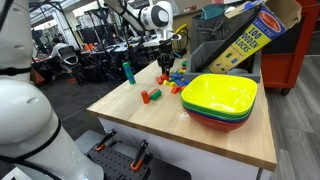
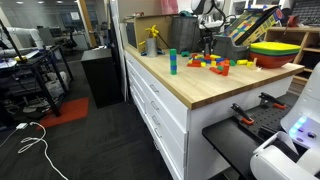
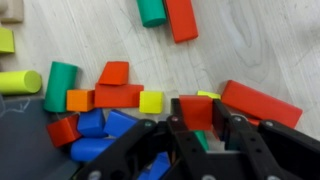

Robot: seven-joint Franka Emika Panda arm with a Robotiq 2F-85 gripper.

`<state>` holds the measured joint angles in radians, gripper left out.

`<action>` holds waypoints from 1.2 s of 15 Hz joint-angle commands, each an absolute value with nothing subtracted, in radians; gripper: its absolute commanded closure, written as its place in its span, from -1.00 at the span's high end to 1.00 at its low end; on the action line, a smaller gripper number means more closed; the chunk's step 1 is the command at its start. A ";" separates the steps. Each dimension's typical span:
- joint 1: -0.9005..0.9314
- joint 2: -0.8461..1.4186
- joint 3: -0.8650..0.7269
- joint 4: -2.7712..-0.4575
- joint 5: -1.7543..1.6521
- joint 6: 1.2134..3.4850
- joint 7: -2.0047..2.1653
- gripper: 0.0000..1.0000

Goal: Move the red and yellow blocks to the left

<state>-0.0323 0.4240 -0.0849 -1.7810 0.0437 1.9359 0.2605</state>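
End effector (image 3: pixel 199 120) is down over the block pile on the counter (image 1: pixel 150 125). In the wrist view its two fingers (image 3: pixel 180 128) sit tight against both sides of the red block (image 3: pixel 196 108), jaws narrowed to about the block's width, so it looks gripped. Can't tell if the block is off the counter. A sliver of yellow shows just behind the block's top edge.

Yellow block (image 3: pixel 151 101) is just beside the gripped one, w/ a small gap, touching the end of a flat red bar (image 3: pixel 118 96). A red wedge (image 3: pixel 114 73) lies on the far side of that bar. An orange cube (image 3: pixel 79 100) sits at the bar's other end, next to a green cylinder (image 3: pixel 60 85) lying down and a yellow cylinder (image 3: pixel 18 82). Blue blocks (image 3: pixel 95 123) cluster near the fingers, plus another small red piece (image 3: pixel 62 130). A long red block (image 3: pixel 262 103) lies angled on the other side of the fingers.

In both exterior views the arm hangs over the pile at the counter's far end. The stacked bowls (image 1: pixel 220 98) are near, yellow on top. An upright stack of green and blue blocks stands apart. The task blocks are too small to pick out there.
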 commanded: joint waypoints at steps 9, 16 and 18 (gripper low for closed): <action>0.092 0.299 -0.018 -1.944 -0.034 1.934 0.355 -0.82; 0.101 0.355 0.009 -1.880 0.049 1.908 0.398 -0.82; 0.100 0.377 0.011 -1.859 0.073 1.906 0.398 -0.82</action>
